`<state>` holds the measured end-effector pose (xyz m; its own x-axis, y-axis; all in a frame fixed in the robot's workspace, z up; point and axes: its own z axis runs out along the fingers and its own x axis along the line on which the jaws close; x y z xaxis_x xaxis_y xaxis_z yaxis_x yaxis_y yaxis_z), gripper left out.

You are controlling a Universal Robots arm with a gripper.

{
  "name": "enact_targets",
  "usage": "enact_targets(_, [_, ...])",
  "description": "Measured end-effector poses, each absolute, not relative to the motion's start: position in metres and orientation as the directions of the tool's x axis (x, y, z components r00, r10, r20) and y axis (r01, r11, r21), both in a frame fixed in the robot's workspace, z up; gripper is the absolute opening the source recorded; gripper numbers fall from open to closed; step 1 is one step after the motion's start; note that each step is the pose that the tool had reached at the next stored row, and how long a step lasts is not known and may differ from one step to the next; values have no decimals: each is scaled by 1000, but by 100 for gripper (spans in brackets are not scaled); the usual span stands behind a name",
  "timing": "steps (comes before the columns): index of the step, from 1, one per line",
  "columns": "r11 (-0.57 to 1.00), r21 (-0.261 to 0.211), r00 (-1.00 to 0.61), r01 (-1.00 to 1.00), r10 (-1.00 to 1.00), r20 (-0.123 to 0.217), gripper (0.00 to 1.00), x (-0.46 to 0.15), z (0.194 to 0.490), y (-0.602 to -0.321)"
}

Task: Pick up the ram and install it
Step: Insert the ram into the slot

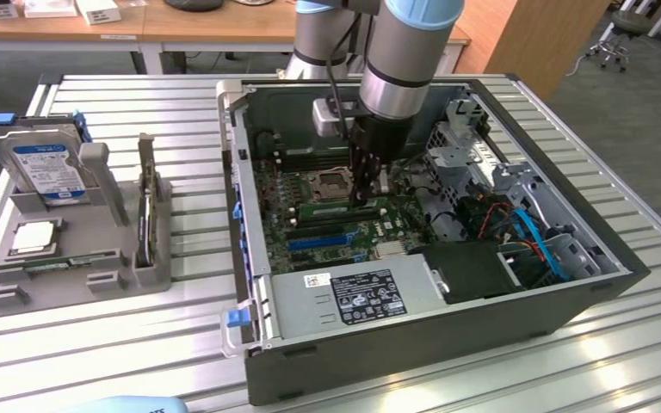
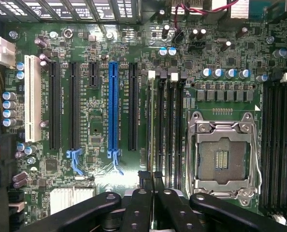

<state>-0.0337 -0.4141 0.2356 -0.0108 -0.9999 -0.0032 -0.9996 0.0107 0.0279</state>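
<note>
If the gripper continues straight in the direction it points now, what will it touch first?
Most likely the memory slots beside the empty processor socket: the shut gripper points down at the motherboard right there. Which slot, I cannot tell.

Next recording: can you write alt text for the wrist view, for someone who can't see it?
The end effector, fingers shut on what looks like the ram held edge-on, hangs over the memory slots of a green motherboard. The slots lie between an empty CPU socket and a blue expansion slot.
</note>
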Motion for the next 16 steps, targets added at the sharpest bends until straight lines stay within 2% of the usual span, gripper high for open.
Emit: enact_targets(16, [15, 28, -15, -1000, -1000, -4, 12, -34, 232, -414])
